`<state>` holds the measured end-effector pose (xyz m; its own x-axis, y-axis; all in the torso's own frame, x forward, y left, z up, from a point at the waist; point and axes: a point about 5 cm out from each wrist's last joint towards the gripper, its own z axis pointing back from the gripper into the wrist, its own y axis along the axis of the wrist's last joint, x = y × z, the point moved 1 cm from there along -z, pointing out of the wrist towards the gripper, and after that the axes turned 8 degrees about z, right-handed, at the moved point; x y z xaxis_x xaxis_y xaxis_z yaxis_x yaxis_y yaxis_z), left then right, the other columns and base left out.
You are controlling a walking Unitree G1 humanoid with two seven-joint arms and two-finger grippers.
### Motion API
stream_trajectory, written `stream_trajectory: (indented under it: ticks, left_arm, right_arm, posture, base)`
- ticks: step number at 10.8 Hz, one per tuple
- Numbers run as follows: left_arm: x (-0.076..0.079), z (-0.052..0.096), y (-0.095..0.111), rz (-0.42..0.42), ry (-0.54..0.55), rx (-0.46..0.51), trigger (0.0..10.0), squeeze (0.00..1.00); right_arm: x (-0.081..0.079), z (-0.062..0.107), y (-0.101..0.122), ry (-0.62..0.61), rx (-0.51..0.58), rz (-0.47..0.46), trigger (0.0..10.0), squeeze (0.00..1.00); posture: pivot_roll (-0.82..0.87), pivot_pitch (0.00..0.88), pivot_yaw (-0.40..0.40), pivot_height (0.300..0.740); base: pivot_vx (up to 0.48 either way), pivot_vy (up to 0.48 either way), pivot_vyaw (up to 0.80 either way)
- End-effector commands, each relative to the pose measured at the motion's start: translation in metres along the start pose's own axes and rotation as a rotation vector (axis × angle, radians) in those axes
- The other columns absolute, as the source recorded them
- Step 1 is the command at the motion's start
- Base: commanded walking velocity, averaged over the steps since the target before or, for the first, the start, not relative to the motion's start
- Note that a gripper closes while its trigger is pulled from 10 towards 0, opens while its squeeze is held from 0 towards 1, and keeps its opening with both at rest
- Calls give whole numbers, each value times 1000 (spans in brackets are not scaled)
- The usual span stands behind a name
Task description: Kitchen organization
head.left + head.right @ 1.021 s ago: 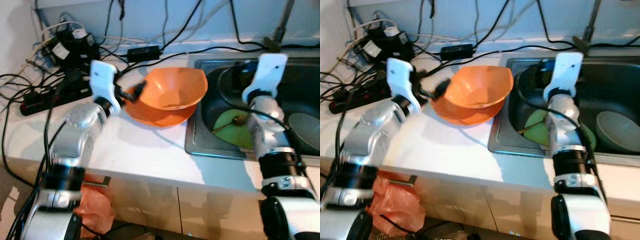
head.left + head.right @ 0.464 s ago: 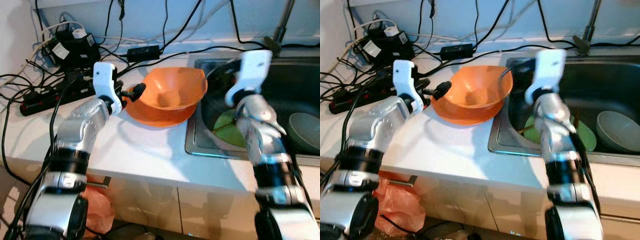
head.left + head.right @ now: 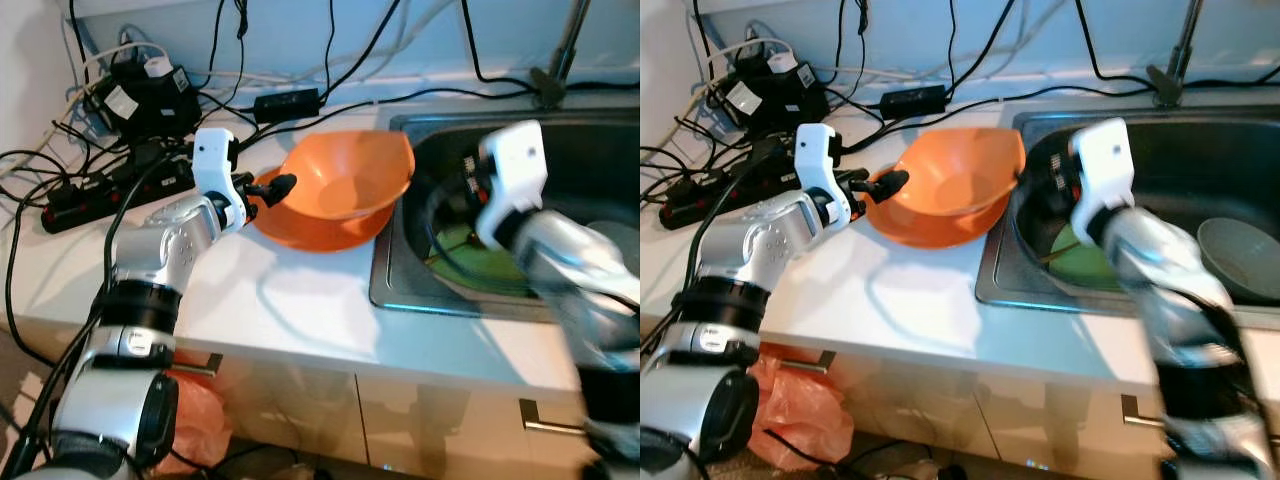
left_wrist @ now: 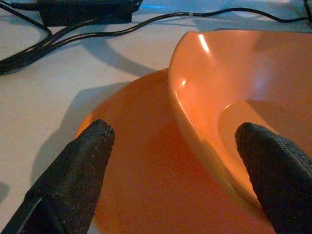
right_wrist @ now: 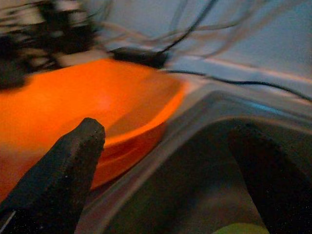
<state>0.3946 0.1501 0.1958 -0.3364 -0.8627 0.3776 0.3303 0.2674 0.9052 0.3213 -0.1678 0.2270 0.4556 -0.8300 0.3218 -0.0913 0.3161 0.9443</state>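
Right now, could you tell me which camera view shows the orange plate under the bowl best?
The left wrist view: the orange plate sits close up beneath the orange bowl. Both eye views show it mostly hidden under the bowl; the right wrist view is blurred.

orange bowl (image 3: pixel 345 185): glossy plastic | sink (image 3: pixel 420 290): dull metal | counter (image 3: pixel 290 300): smooth white

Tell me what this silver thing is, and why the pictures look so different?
It's a robot with two silver arms. Two pictures come from its head, looking down at a kitchen counter. Two come from cameras on its wrists, looking along the black fingers. On the counter an orange bowl sits tilted on an orange plate, with many cables behind. The left gripper is open at the plate's edge, holding nothing yet. The right gripper is open too, over the sink, where a green plate lies.
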Motion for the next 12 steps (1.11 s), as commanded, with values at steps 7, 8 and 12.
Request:
stream_trajectory:
  ticks: [7, 8, 12]
  left_arm:
    - [-1, -9, -2, 159, -15, -160, 10000, 0]
    - [2, -10, -5, 151, -33, -192, 9843, 0]
    - [10, -13, -4, 128, -56, -234, 0, 0]
  right_arm:
    - [-24, 9, 6, 175, -11, 6, 10000, 0]
    - [-25, 9, 6, 178, -12, 7, 10000, 0]
    - [-29, 7, 5, 192, -17, 14, 10000, 0]
  posture:
    - [91, 67, 218, 740]
    - [92, 68, 218, 740]
    - [95, 67, 222, 740]
  base:
    - [0, 0, 0]
    - [0, 0, 0]
    - [0, 0, 0]
